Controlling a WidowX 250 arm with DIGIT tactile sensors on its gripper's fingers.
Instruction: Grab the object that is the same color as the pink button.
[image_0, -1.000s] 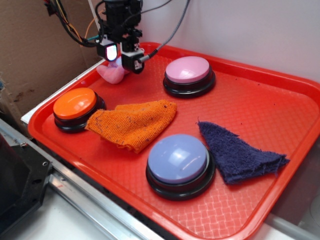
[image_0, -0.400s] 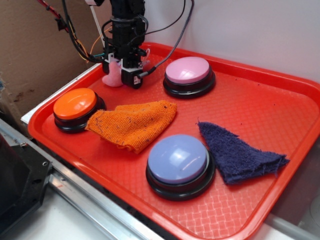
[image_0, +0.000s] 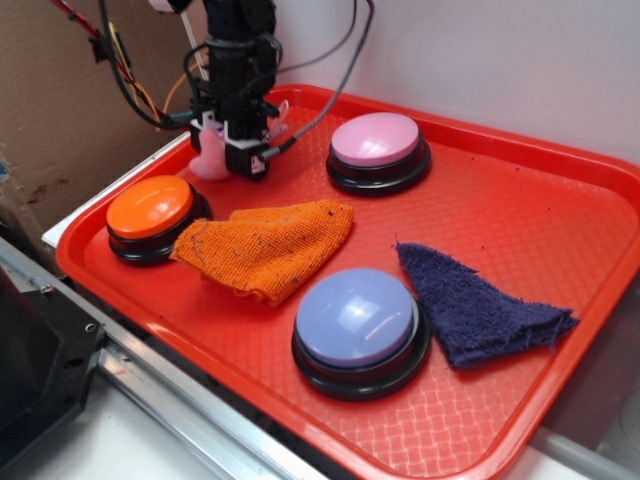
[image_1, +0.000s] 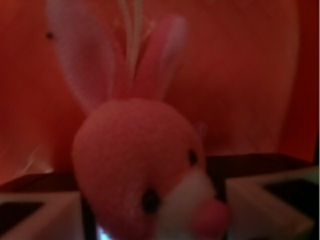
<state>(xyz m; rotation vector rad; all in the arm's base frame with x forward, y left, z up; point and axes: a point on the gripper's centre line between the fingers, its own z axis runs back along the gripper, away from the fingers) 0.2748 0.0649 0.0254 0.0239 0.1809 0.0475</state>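
Observation:
The pink plush bunny lies at the tray's far left corner, mostly hidden under my gripper in the exterior view. In the wrist view the bunny fills the space between my two fingers, ears pointing away, white face and pink nose at lower right. The jaws have closed, one on each side of the bunny's head, touching it. The pink button, a pale pink dome on a black base, stands at the tray's back middle, to the right of my gripper.
On the red tray there are an orange button at the left, an orange cloth beside it, a lavender-blue button at the front and a dark blue cloth at the right. Cardboard stands left of the tray.
My gripper has come down over the bunny and shifted slightly left. The bunny, seen beside the gripper a second ago, now sits between the fingers.

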